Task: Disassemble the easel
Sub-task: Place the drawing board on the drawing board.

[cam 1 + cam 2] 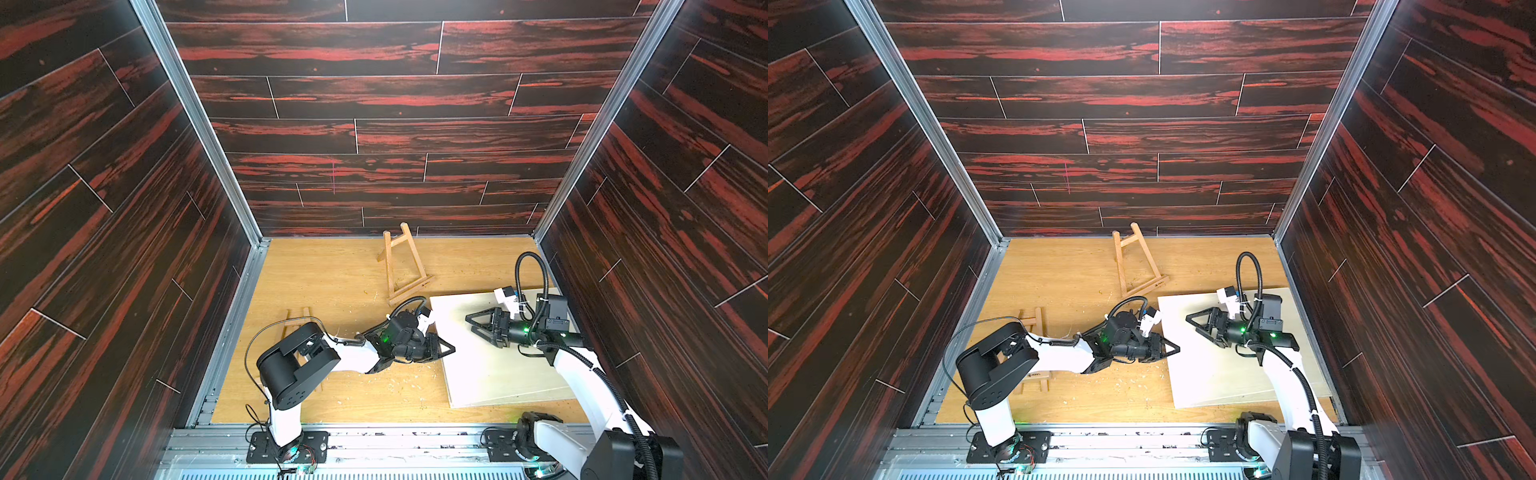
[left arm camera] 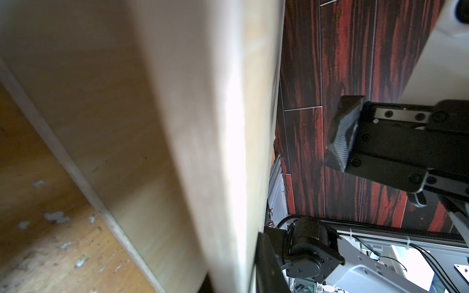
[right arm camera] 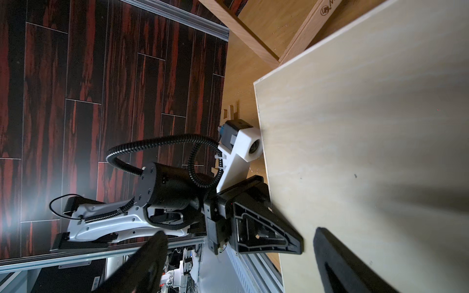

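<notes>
Both horizontal, facing: left tool (image 1: 452,352) pinches board (image 1: 498,374) edge, right tool (image 1: 469,323) splayed above board.

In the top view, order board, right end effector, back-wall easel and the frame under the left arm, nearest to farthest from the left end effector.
1. board, gripped by left end effector.
2. right end effector, over the board.
3. back-wall easel, behind.
4. frame, under left arm.

The easel (image 1: 410,289) is bare wood, the board (image 1: 490,374) matt pale plywood.
</notes>
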Robot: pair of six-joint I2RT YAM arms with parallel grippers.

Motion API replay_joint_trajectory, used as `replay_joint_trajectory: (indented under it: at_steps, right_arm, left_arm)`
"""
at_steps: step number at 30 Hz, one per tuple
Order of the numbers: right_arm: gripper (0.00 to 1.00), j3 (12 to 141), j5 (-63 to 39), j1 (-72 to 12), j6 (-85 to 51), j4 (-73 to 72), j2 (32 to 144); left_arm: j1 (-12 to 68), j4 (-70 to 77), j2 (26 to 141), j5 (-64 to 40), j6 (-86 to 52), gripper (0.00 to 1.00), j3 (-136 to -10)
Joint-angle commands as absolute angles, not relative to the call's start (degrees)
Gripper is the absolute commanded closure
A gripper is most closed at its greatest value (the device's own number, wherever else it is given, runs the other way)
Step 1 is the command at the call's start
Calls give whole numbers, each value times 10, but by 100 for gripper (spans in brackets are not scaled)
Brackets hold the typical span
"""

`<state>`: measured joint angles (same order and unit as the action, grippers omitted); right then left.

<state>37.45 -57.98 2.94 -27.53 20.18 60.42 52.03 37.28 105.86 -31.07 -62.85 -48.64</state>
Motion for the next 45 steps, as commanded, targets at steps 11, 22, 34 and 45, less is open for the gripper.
replay_joint_trajectory:
  at_steps: [11, 22, 34, 45]
  right_arm:
    - [7, 379, -579, 32, -279, 222, 570]
    - [7, 382, -578, 33, -279, 231, 562]
    - [7, 384, -577, 36, -268, 242, 564]
    - [6, 394, -530, 35, -243, 272, 573]
  left_arm:
    - [514, 239, 1095, -251, -569, 73, -471]
    - [514, 218, 1104, -234, -559, 62, -493]
    - [510, 165, 1108, -216, -532, 47, -529]
    - [509, 71, 1058, -169, -499, 11, -537]
